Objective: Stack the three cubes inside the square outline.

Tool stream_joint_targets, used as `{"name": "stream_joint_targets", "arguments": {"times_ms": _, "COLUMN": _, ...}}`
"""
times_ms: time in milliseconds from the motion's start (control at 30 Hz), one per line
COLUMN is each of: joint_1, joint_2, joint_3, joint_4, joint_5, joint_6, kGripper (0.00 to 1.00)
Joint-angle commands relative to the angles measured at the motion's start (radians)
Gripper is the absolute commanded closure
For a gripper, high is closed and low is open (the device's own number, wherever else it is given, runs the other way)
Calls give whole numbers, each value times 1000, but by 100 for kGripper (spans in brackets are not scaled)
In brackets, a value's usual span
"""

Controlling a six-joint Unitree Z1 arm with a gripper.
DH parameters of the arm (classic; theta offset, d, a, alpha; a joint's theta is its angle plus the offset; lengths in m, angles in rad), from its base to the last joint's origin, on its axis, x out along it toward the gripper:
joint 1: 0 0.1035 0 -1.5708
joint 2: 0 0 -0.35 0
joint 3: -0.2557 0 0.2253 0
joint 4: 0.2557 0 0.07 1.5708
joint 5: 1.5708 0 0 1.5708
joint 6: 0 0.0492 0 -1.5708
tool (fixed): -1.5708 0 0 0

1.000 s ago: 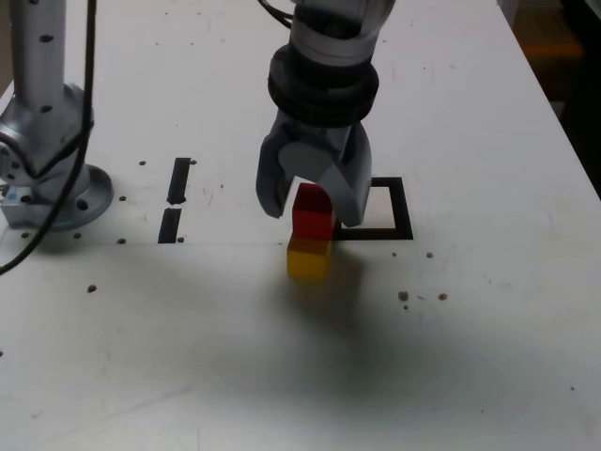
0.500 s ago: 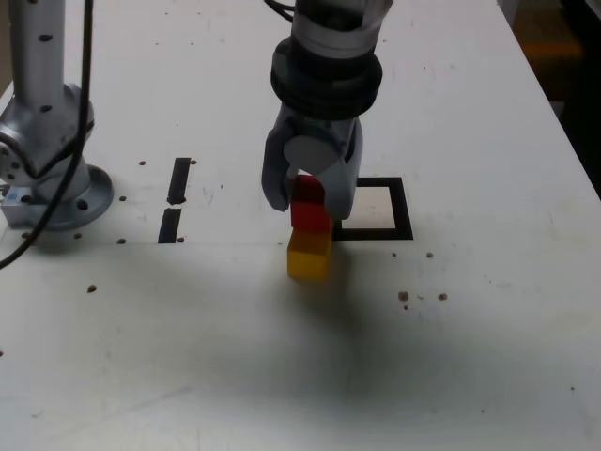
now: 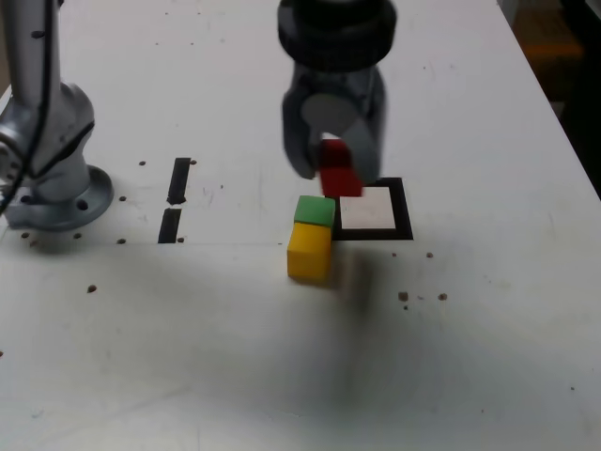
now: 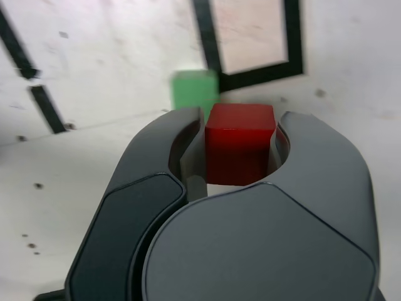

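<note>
Your gripper (image 3: pixel 336 169) is clamped on the red cube (image 3: pixel 339 174), one jaw on each side of it. In the wrist view the red cube (image 4: pixel 240 144) sits squarely between the two dark grey jaws, both pressed against its sides, with no gap showing. The cube is lifted clear of the table (image 3: pixel 470 357); in the exterior view it hangs above the near-left corner of the square outline (image 3: pixel 404 214), touching neither the outline nor the other cubes.

The green cube (image 3: pixel 315 210) rests on the table just beside the outline's left border in the exterior view. The yellow cube (image 3: pixel 309 255) sits in front of it, nearer the camera, and the two look to be touching. Both lie outside the outline, whose white centre holds nothing. The wrist view shows the green cube (image 4: pixel 195 91) beyond the jaws, with the outline (image 4: pixel 293 44) past it.

Two short black strips (image 3: pixel 176 199) lie well apart from the cubes toward the exterior view's left, near the arm's round base (image 3: pixel 56 188).

You can read no brand, label or writing on the gripper, the cubes or the table.
</note>
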Motion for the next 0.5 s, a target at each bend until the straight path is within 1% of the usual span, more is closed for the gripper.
{"name": "stream_joint_targets", "arguments": {"times_ms": 0, "joint_1": -7, "joint_2": 8, "joint_3": -15, "joint_4": -25, "joint_5": 1, "joint_6": 0, "kGripper": 86}}
{"name": "stream_joint_targets", "arguments": {"times_ms": 67, "joint_1": -12, "joint_2": 14, "joint_3": -20, "joint_4": -63, "joint_5": 1, "joint_6": 0, "kGripper": 86}}
{"name": "stream_joint_targets", "arguments": {"times_ms": 133, "joint_1": -13, "joint_2": 16, "joint_3": -17, "joint_4": -83, "joint_5": 1, "joint_6": 0, "kGripper": 86}}
{"name": "stream_joint_targets", "arguments": {"times_ms": 333, "joint_1": -13, "joint_2": 21, "joint_3": -6, "joint_4": -121, "joint_5": -1, "joint_6": 4, "kGripper": 86}}
{"name": "stream_joint_targets", "arguments": {"times_ms": 467, "joint_1": -13, "joint_2": 25, "joint_3": 27, "joint_4": -146, "joint_5": -9, "joint_6": 8, "kGripper": 86}}
